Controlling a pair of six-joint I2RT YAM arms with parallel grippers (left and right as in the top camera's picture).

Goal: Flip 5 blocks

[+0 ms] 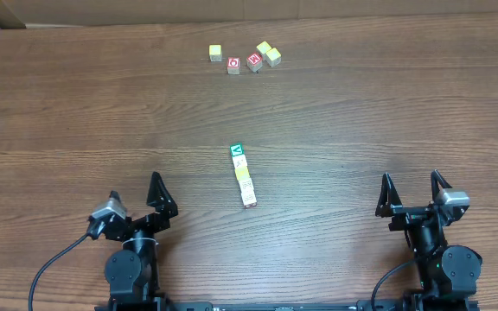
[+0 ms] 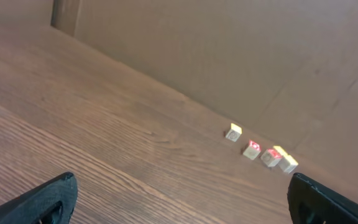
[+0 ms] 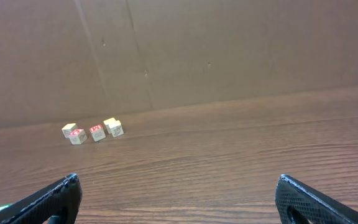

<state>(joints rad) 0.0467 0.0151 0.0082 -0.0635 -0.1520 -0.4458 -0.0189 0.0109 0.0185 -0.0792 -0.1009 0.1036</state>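
While both arms rest at the 6 o'clock edge of the counter [image 1: 76, 112], the left tool [image 1: 135, 192] and right tool [image 1: 411, 181] stand spread wide, holding nothing. A short row of small cubes [image 1: 243, 175], touching end to end, lies mid-counter, its long axis running roughly 12 to 6 o'clock. It sits at 3 o'clock from the left tool, the nearer one, and 9 o'clock from the right. Five loose cubes [image 1: 254, 61] cluster toward 12 o'clock. The blocks look like pale painted wood with red, green and yellow faces; the row probably holds four or five. The counter is brown woodgrain.
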